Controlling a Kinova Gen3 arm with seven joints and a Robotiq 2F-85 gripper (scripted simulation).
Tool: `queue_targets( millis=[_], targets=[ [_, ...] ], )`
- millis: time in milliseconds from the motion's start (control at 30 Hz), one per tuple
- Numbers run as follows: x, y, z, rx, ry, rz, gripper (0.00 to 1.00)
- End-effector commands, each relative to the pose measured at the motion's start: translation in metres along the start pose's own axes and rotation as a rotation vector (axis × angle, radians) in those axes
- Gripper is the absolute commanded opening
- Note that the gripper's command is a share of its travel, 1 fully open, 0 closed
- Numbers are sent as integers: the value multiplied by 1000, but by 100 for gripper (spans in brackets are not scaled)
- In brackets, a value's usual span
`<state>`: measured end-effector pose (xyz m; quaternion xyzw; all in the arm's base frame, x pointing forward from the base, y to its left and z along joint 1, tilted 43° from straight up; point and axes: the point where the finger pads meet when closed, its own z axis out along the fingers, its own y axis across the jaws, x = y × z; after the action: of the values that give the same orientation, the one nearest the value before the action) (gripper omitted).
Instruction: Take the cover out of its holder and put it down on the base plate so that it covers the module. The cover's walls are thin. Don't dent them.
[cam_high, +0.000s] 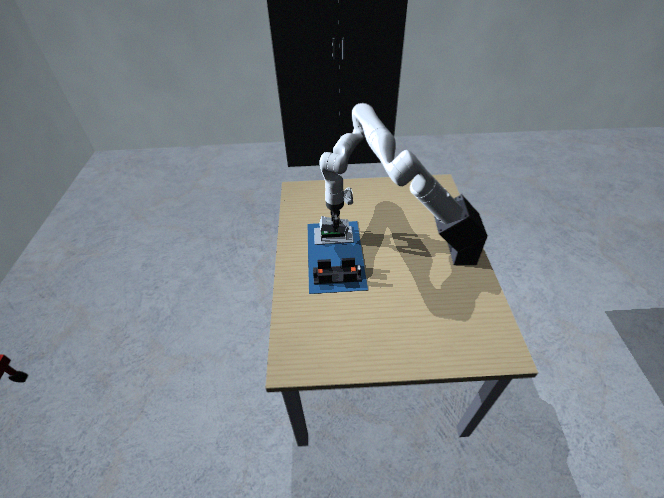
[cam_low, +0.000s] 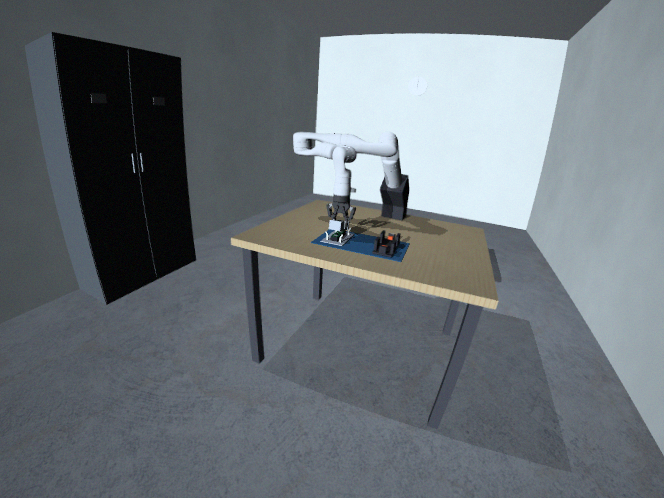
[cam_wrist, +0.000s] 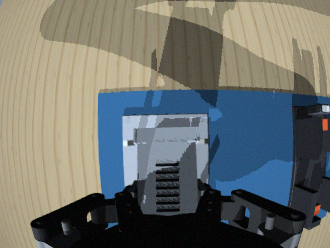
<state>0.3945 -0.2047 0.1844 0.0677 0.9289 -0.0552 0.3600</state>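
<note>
My gripper (cam_high: 334, 219) (cam_low: 341, 218) (cam_wrist: 167, 189) is shut on the cover (cam_high: 326, 221) (cam_low: 334, 224) (cam_wrist: 168, 159), a thin-walled light grey box with a slotted side. It holds the cover directly over the light grey base plate (cam_high: 323, 239) (cam_low: 341, 241) (cam_wrist: 128, 157) at the far end of the blue mat (cam_high: 337, 286) (cam_low: 364, 243) (cam_wrist: 256, 139). The green module (cam_high: 333, 233) (cam_low: 335, 234) still shows under the cover in the top and exterior views. I cannot tell whether the cover touches the plate. The black holder (cam_high: 336, 271) (cam_low: 387, 242) (cam_wrist: 309, 159) with orange marks stands empty at the mat's other end.
The mat lies on a wooden table (cam_high: 396, 332) (cam_low: 445, 262). The arm's black pedestal (cam_high: 465, 235) (cam_low: 394, 198) stands at the table's right edge. A black cabinet (cam_low: 112, 160) stands against the wall, away from the table.
</note>
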Motion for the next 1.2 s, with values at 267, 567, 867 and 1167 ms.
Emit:
queue_targets(
  millis=[267,567,867,1167],
  targets=[
    [0,0,-1,1,-1,0,0],
    [0,-1,10,1,-1,0,0],
    [0,-1,12,1,-1,0,0],
    [0,-1,10,1,-1,0,0]
  ],
)
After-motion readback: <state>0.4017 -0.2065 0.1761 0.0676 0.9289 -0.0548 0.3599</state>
